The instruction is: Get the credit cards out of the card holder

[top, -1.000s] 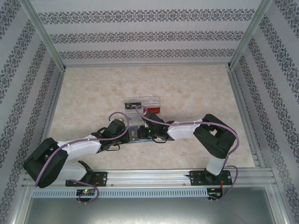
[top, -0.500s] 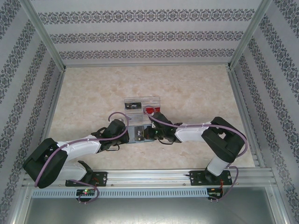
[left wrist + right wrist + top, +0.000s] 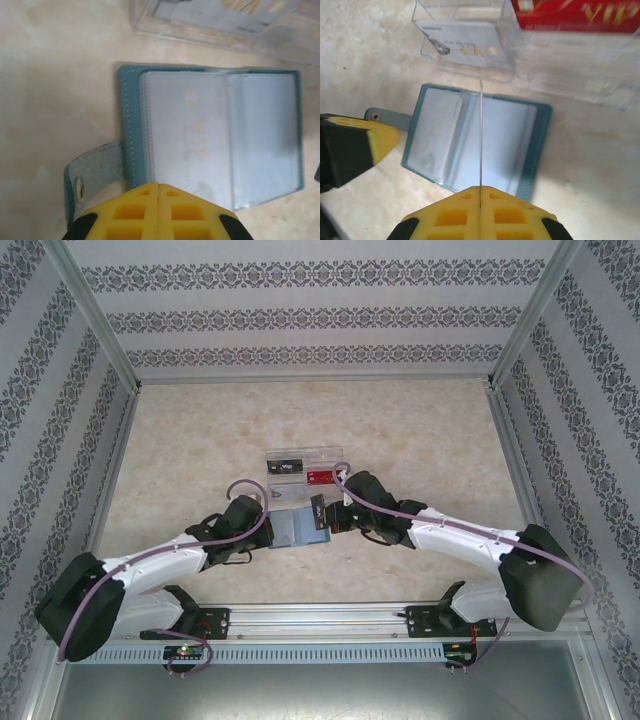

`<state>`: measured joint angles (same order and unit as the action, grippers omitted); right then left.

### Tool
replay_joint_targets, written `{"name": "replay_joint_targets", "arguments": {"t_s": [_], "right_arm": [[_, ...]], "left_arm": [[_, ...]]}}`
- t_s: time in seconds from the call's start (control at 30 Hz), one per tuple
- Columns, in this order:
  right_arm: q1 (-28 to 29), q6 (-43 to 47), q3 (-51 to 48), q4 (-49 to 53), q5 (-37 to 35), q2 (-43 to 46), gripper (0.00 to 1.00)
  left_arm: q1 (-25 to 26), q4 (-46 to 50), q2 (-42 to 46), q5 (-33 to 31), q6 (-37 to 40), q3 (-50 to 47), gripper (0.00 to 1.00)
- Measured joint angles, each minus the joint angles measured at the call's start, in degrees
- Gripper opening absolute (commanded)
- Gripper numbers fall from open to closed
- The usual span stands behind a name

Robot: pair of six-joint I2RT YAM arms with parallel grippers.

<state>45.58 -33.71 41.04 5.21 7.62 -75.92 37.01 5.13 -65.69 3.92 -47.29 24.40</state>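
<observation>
**Card holder open flat, one card gripped**

Your card holder lies open and flat on the desk, just on the near side of the clear tray. It has a teal-blue cover with pale stitching, cloudy clear sleeves and a snap strap sticking out toward your left arm. Your right end effector is clamped on one thin card, held edge-on above the holder. Your left end effector is closed, its tips at the holder's strap-side edge.

Count:
- one holder
- one tray
- three cards in the tray, a black card, a pale card and a red card
- one VIP card faint in the sleeves
</observation>
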Motion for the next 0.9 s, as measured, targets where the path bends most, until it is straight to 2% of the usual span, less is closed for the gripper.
{"name": "replay_joint_targets", "arguments": {"t_s": [0.03,0.07,0.17,0.2,0.27,0.3,0.5,0.7,0.9], "right_arm": [[0.24,2.14,1.27,1.79,-1.49,0.52,0.0],[0.61,4.7,2.73,3.56,-3.32,0.98,0.0],[2.97,13.31,6.86,7.15,-9.44,1.57,0.0],[4.09,16.85,8.15,7.89,-11.54,1.51,0.0],[6.03,23.32,10.49,9.05,-15.19,1.07,0.0],[6.84,26.73,11.85,9.62,-16.79,0.42,0.0],[8.68,45.2,19.12,10.32,-21.53,-6.12,0.0],[8.68,62.93,25.24,10.88,-23.28,-12.72,0.0],[8.68,76.37,30.84,12.37,-23.43,-17.88,0.0]], "left_arm": [[0.0,0.33,1.11,0.02,0.11,0.0,0.18],[0.0,0.81,2.67,0.02,0.44,0.0,0.29],[0.0,2.08,7.37,-0.02,0.98,0.0,0.75],[0.0,2.54,9.27,-0.07,1.07,-0.02,0.85],[0.0,3.56,12.66,-0.33,1.49,-0.02,0.96],[0.0,4.17,14.38,-0.74,1.92,-0.07,1.0],[0.0,8.26,23.93,-4.04,3.28,-1.75,1.0],[0.0,13.62,33.2,-8.59,3.89,-5.18,1.0],[0.0,18.34,42.45,-12.02,4.22,-7.06,1.0]]}}
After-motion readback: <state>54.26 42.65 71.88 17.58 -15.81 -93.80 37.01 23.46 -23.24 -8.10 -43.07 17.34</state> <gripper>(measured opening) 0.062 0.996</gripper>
